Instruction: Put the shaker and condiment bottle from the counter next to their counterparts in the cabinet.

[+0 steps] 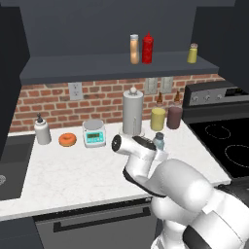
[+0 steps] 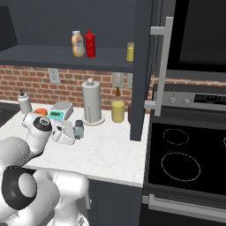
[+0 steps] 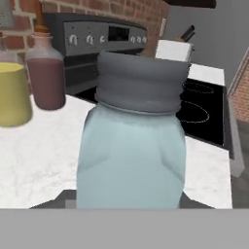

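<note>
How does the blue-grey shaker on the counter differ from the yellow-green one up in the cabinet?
The blue-grey shaker has a dark cap; the yellow-green shaker has a pale one. The blue-grey shaker stands on the counter right at the gripper; the yellow-green one stands alone on the cabinet shelf's right end. Both are small, squat and upright.

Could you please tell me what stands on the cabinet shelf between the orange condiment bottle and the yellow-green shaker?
The red squeeze bottle stands there, right beside the condiment bottle; the shelf board from it to the yellow-green shaker is bare, as the left base view shows.
</note>
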